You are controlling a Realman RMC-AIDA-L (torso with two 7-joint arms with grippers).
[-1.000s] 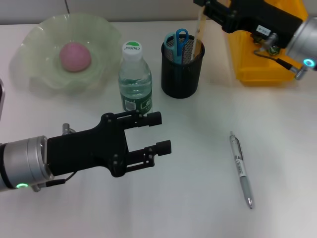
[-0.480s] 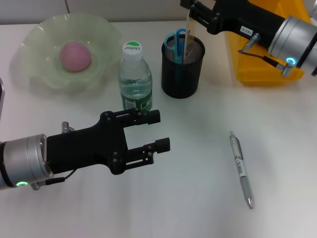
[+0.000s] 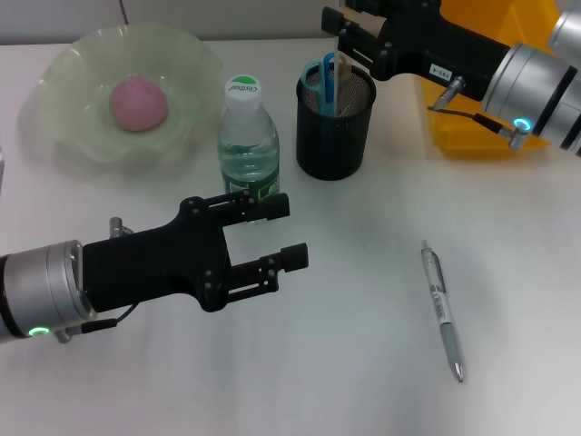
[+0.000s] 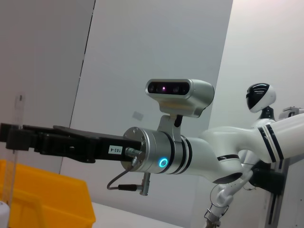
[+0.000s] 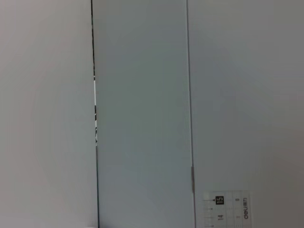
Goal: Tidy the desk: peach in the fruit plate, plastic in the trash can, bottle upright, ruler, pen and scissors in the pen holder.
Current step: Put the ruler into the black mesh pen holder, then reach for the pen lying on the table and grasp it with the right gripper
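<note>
My right gripper [image 3: 343, 34] is shut on the clear ruler [image 3: 342, 80], which stands nearly upright with its lower end inside the black mesh pen holder [image 3: 334, 136]. The ruler's top end [image 5: 227, 210] shows in the right wrist view. Blue-handled scissors [image 3: 324, 76] stand in the same holder. The silver pen [image 3: 443, 309] lies on the table at the right. The bottle [image 3: 247, 141] stands upright left of the holder. The pink peach [image 3: 138, 103] rests in the green fruit plate [image 3: 64, 145]. My left gripper [image 3: 285, 232] hovers open and empty in front of the bottle. The plastic is out of view.
The yellow trash can [image 3: 486, 123] stands at the back right, behind my right arm [image 4: 156, 152]. White tabletop lies between my left gripper and the pen.
My right gripper has moved left and down with the ruler, bringing its lower end further into the pen holder. The left arm has barely shifted.
</note>
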